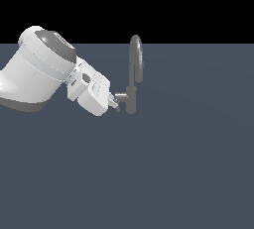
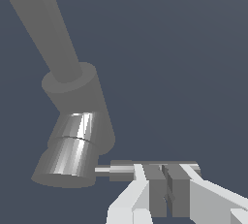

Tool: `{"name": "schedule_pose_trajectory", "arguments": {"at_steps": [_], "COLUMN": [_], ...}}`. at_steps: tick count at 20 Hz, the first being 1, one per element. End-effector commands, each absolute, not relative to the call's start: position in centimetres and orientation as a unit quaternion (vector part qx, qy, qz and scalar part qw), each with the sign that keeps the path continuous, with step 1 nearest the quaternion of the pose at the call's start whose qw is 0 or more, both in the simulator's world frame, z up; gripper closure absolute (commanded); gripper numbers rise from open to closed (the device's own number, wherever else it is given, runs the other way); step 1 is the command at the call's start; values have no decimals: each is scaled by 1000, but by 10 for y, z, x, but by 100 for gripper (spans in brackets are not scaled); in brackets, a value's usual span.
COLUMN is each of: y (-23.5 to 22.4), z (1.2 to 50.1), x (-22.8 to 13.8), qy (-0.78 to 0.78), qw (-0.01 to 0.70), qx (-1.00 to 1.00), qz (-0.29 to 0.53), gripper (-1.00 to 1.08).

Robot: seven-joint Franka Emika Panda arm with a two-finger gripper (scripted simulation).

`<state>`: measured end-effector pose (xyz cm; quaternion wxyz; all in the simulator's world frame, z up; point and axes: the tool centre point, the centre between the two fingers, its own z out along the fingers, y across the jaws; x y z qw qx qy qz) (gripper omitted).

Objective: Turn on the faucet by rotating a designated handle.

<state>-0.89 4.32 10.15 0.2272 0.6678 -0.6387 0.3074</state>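
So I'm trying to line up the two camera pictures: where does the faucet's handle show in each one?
Exterior view: the handle juts from the faucet body toward the exterior view's left, meeting the gripper.
Wrist view: the handle runs from the shiny base to the gripper's fingers, which sit right at it.
Shared landmark: the faucet's cylindrical base.

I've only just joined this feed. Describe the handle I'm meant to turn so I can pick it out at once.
Find the grey faucet, the only fixture on the dark floor, with its tall arched spout. Low on its body a thin grey lever, the handle, sticks out sideways toward the exterior view's left, where the white gripper meets it. Unlike the thick upright spout, it is slim and horizontal.
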Motion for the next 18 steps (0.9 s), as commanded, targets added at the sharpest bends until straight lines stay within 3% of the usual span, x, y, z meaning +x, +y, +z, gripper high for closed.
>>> {"name": "schedule_pose_trajectory", "arguments": {"at_steps": [1,6,8,18], "y": [37,33,46,41], "z": [83,55,84,50], "x": [-12,-10,0,18], "qy": [-640,-641,-639,-640], "qw": [236,241,222,233], "qx": [666,664,666,665], "qz": [303,299,316,306], "gripper": [108,108,108,108]}}
